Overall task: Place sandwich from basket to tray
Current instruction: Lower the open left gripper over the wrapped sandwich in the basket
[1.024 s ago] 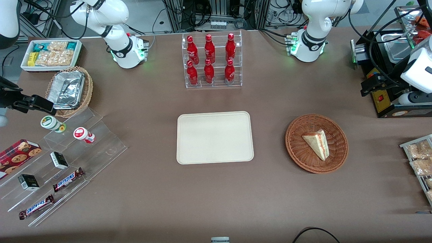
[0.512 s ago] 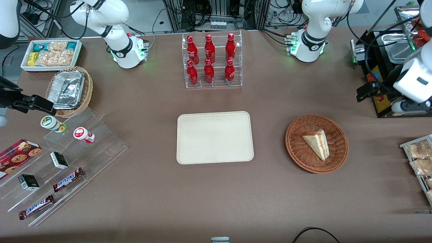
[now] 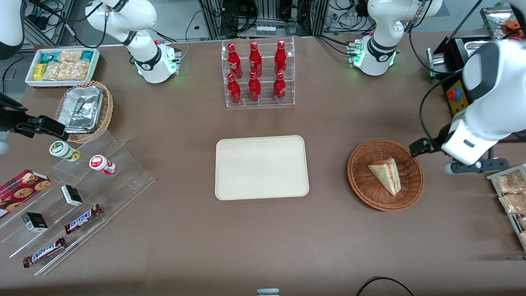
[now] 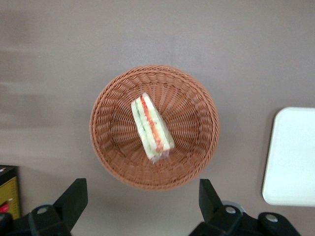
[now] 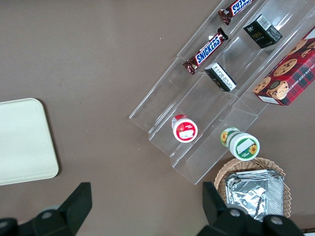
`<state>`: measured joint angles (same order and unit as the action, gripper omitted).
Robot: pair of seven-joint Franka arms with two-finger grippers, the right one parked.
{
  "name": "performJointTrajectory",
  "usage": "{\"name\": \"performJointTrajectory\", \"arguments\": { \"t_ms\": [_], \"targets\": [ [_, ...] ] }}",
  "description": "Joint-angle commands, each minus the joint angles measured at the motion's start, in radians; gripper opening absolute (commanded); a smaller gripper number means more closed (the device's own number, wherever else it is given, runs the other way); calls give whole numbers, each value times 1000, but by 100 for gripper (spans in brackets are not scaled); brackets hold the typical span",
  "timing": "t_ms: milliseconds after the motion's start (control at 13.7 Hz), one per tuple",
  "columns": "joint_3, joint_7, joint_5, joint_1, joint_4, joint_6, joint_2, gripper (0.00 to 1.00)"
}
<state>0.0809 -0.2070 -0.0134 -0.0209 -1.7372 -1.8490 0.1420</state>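
The sandwich (image 3: 386,174), a pale wedge with red and green filling along its cut edge, lies in the reddish-brown wicker basket (image 3: 361,181). The left wrist view looks straight down on the sandwich (image 4: 150,129), near the middle of the basket (image 4: 110,147). My gripper (image 3: 472,166) hangs above the table beside the basket, toward the working arm's end. In the wrist view the gripper (image 4: 140,196) is open, with its black fingers (image 4: 74,196) spread wide and nothing between them. The cream tray (image 3: 261,167) lies bare at the table's middle, and its edge shows as the tray (image 4: 290,157) beside the basket.
A clear rack of red bottles (image 3: 257,74) stands farther from the front camera than the tray. A black machine (image 3: 464,94) and a wire rack of snack packets (image 3: 509,197) sit at the working arm's end. Stepped clear shelves with snacks (image 3: 78,193) lie toward the parked arm's end.
My arm has swung from over the black machine down toward the basket, nearer to the front camera. The sandwich, basket and tray have not moved.
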Motion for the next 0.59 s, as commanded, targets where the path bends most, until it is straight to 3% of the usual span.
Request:
{"name": "performJointTrajectory", "arguments": {
  "t_ms": [0, 220, 512],
  "targets": [
    [6, -98, -17, -1, -146, -151, -35, 100],
    [8, -286, -17, -2, -306, -393, -47, 100],
    [8, -347, -19, -1, -485, -616, -58, 100]
  ]
}}
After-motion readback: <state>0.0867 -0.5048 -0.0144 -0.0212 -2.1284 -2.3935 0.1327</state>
